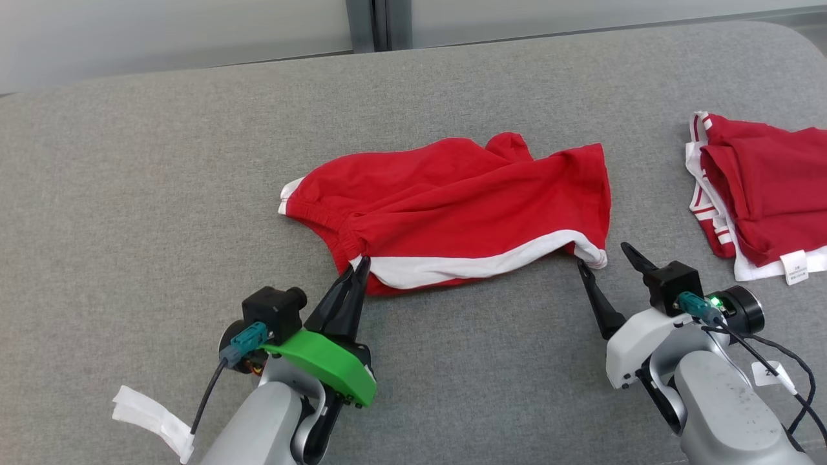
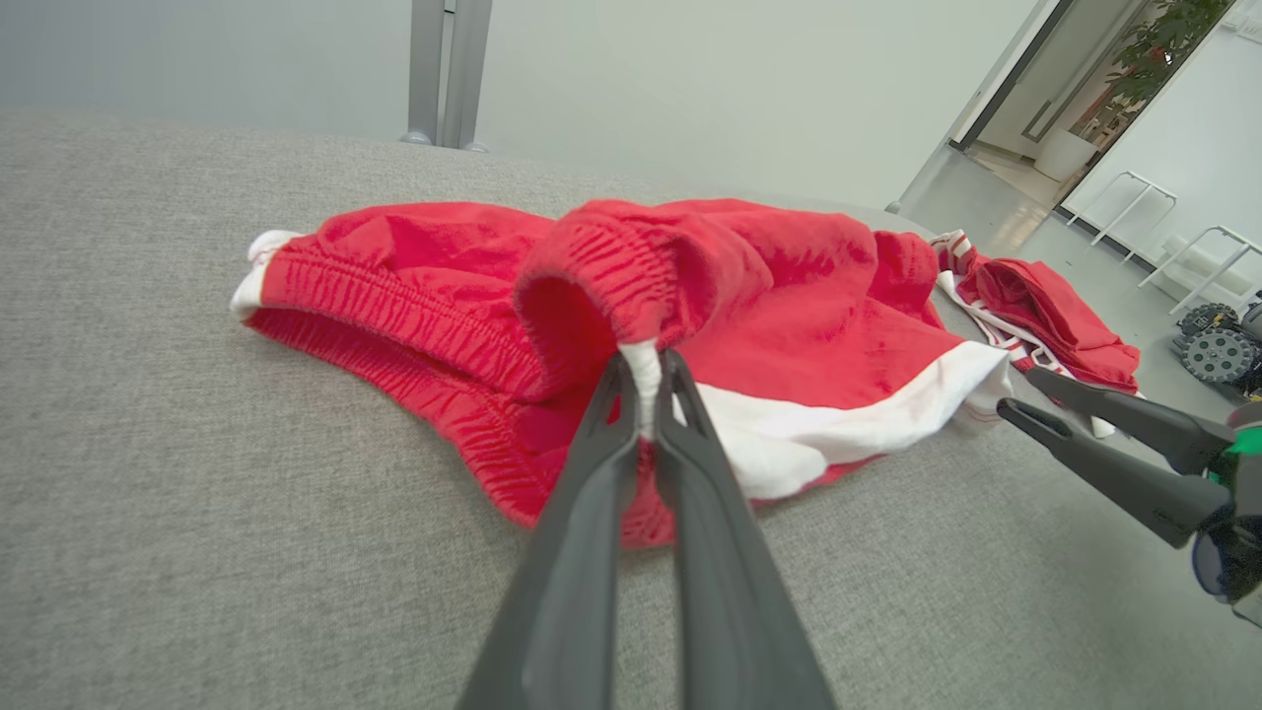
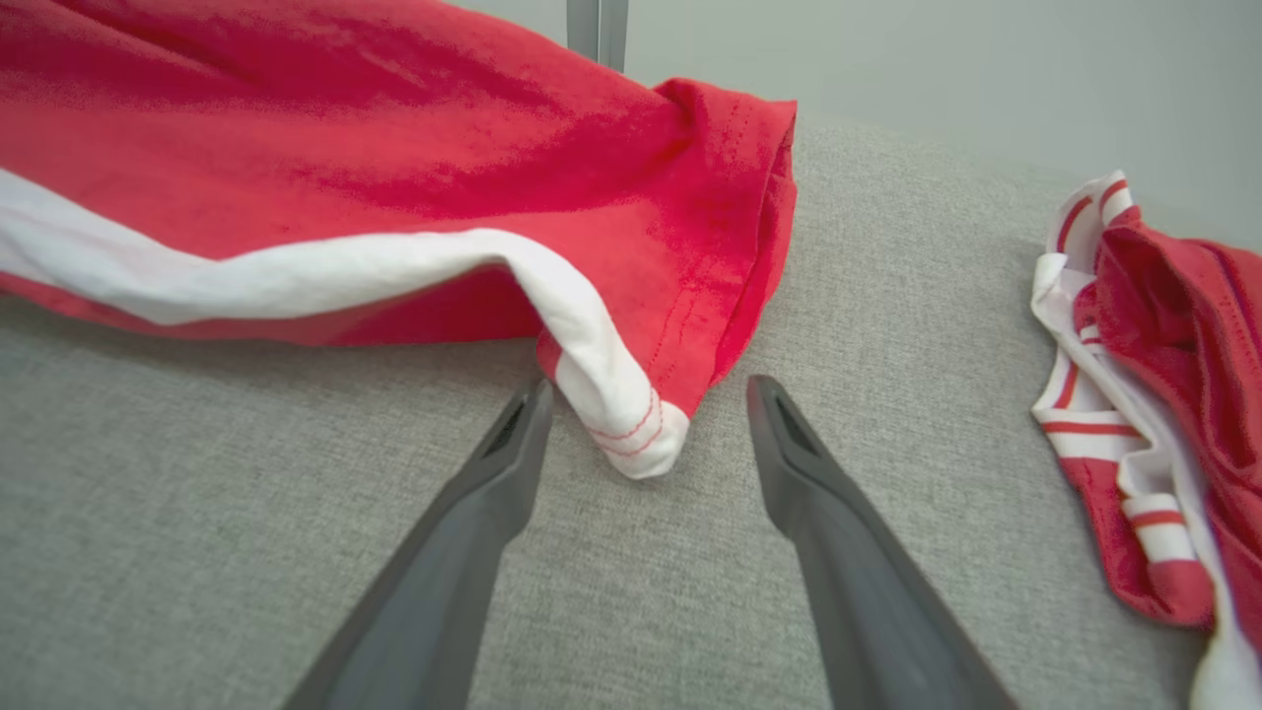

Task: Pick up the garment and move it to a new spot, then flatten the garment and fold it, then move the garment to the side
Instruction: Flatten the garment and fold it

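Observation:
The garment [image 1: 452,206] is a pair of red shorts with a white side stripe, lying crumpled across the middle of the grey cushion. My left gripper [image 1: 357,266] is shut on the garment's near left corner, where the elastic waistband meets the white stripe [image 2: 643,380]. That corner is lifted slightly in the left wrist view. My right gripper [image 1: 606,255] stands open at the garment's near right corner. In the right wrist view the white hem tip [image 3: 636,434] lies between the two spread fingers [image 3: 513,444], untouched.
A second red and white garment [image 1: 762,194] lies bunched at the cushion's right edge, also seen as red cloth [image 3: 1163,394] close to my right gripper. The grey cushion [image 1: 161,194] stretches bare to the left. A white tag [image 1: 152,416] hangs from my left arm.

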